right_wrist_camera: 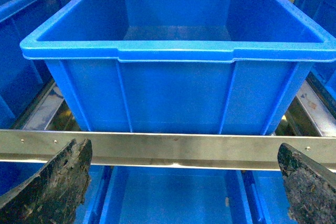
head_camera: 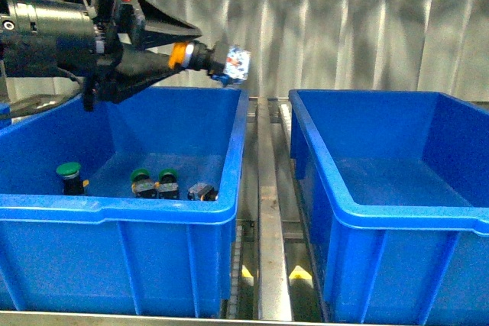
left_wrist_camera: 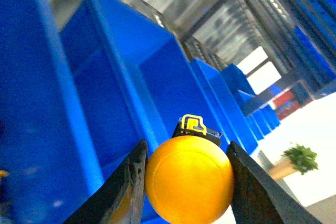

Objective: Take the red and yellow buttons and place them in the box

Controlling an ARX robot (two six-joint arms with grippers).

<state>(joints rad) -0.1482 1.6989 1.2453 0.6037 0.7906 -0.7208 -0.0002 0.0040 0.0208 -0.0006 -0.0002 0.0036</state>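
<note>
My left gripper [head_camera: 184, 50] is shut on a yellow button [head_camera: 180, 55] by its cap and holds it high over the right rim of the left blue crate [head_camera: 114, 208]. The button's dark body [head_camera: 229, 62] sticks out toward the empty blue box [head_camera: 382, 211] on the right. In the left wrist view the yellow cap [left_wrist_camera: 189, 179] fills the gap between the fingers [left_wrist_camera: 131, 182] of my left gripper [left_wrist_camera: 187, 178]. My right gripper [right_wrist_camera: 181, 182] is open and empty, low in front of a blue crate [right_wrist_camera: 178, 52]. It is out of the front view. No red button shows.
The left crate holds three green-capped buttons [head_camera: 69, 172] [head_camera: 140, 179] [head_camera: 167, 179] and a dark button body [head_camera: 202, 191] lying on its side. A metal rail [head_camera: 271, 265] runs between the crates. A steel bar [right_wrist_camera: 178, 148] crosses in front of the right gripper.
</note>
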